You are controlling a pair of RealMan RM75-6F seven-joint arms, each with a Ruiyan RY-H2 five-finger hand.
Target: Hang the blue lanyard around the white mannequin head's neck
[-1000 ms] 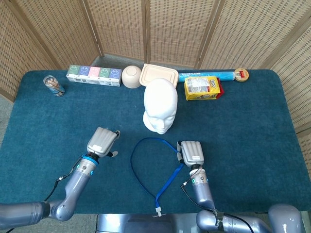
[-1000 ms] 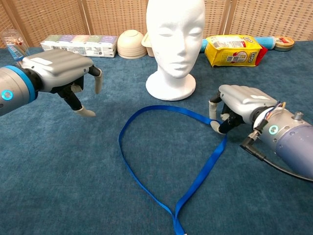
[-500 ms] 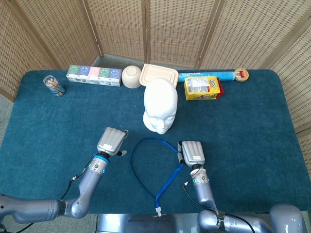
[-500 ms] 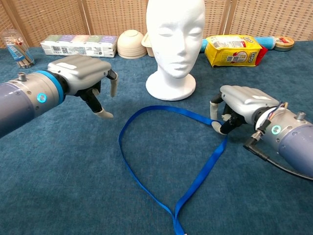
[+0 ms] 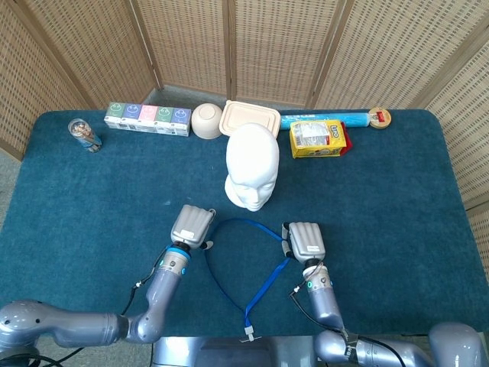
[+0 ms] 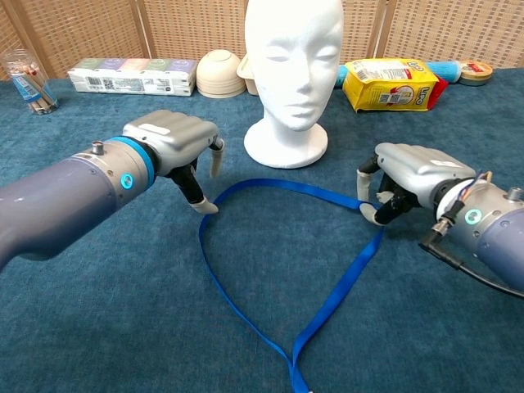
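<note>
The blue lanyard (image 6: 270, 270) lies flat on the dark teal table cloth (image 5: 397, 199) as a wide loop in the lower middle of the chest view, its top arc just in front of the white mannequin head (image 6: 293, 74), which stands upright at the top centre; nothing hangs on its neck, and the strap's two ends cross and run off the bottom edge, where the head view shows a small clip (image 5: 248, 334).

The left hand (image 6: 176, 146) sits at the centre left, palm down, fingers curled downward with a gap between them; a fingertip (image 6: 205, 206) reaches the cloth right at the loop's left edge; whether it actually pins the strap I cannot tell, and it grasps nothing that I can see.

The right hand (image 6: 405, 176) is at the centre right, its fingers bent down at the loop's right side; thumb and a finger come together close to the strap there, yet the pictures do not settle whether the ribbon is pinched or merely touched.

Along the top of the frame stand a box of tissue packs (image 5: 147, 118), a pale bowl (image 5: 206, 120), a lidded container (image 5: 250, 118), a yellow snack bag (image 5: 317, 139), a blue roll (image 5: 325, 119), a tape roll (image 5: 380, 118), and at the upper left a clear cup (image 5: 83, 134).
</note>
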